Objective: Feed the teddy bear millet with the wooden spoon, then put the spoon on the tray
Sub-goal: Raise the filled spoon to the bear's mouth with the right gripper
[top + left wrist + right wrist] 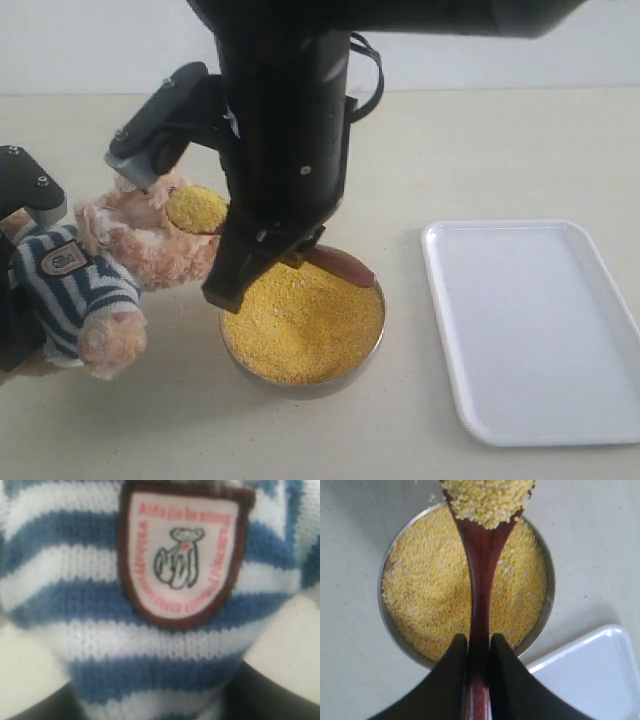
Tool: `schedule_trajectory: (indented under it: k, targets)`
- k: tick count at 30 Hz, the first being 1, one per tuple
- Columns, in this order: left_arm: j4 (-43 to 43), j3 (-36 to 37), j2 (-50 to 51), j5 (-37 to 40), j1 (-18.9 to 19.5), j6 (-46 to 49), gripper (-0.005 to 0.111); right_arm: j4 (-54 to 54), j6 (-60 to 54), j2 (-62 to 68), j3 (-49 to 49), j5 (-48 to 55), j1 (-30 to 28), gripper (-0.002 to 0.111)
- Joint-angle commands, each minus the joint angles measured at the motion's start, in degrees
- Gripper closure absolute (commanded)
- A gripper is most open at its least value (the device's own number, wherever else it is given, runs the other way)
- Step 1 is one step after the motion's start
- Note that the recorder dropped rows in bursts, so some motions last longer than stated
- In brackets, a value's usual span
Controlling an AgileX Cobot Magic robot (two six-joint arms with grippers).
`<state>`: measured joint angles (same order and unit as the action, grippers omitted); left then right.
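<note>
The teddy bear lies at the left in its navy-and-white striped shirt, head towards the bowl. My left gripper is shut on its body, with dark fingers on either side and the chest badge filling the left wrist view. My right gripper is shut on the handle of the wooden spoon. The spoon's bowl carries a heap of millet still short of the bear's face. Below it the round metal bowl is full of millet. The white tray lies to the right, nothing on it.
The right arm's black body hangs over the bowl and hides its far rim. The tray's corner lies close beside the bowl. Bare beige tabletop surrounds everything.
</note>
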<state>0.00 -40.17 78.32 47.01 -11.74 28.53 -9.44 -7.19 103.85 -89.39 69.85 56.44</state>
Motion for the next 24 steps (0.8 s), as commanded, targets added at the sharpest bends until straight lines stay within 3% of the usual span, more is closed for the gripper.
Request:
schedule_trajectory:
  k: [1,11,24]
  targets:
    - [-0.6,0.0,-0.6,-0.6,-0.3,-0.7,0.103,-0.7,1.1,2.8,-4.8,0.1,0.7,0.109]
    - [-0.9,0.0,-0.6,-0.6,-0.3,-0.7,0.103,0.4,1.6,9.6,-14.4,0.1,0.9,0.109]
    - [-1.1,0.0,-0.6,-0.6,-0.3,-0.7,0.103,-13.3,3.9,15.3,-17.5,0.1,3.5,0.109]
